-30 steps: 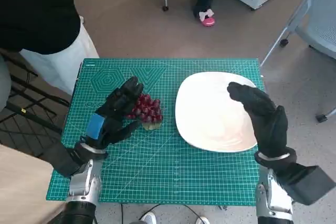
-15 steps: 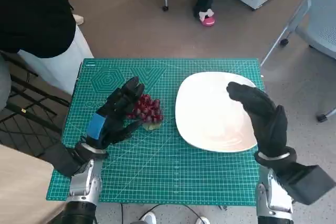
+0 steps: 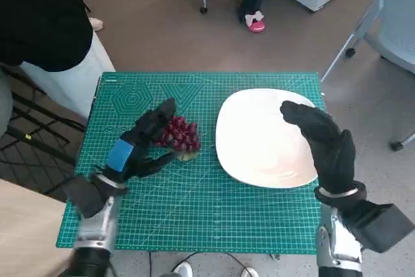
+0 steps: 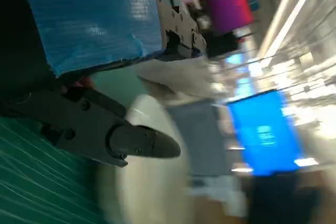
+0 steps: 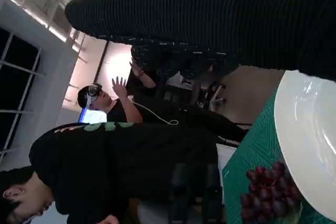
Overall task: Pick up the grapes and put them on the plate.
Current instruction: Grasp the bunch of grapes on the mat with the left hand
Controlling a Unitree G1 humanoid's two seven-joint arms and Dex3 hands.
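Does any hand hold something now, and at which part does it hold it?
The left hand is open beside the grapes at their left side, and they remain on the mat; it does not hold them. The right hand holds nothing, above the plate.

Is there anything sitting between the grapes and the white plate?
No. In the head view only a bare strip of green cutting mat separates the grapes from the plate.

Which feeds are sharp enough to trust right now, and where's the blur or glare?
Head view: sharp, evenly lit; grapes and plate clear, left forearm slightly smeared. Left wrist view: heavily motion-blurred, background lights streaked; only the left robot hand reads. Right wrist view: fairly sharp, sheen on the plate rim.
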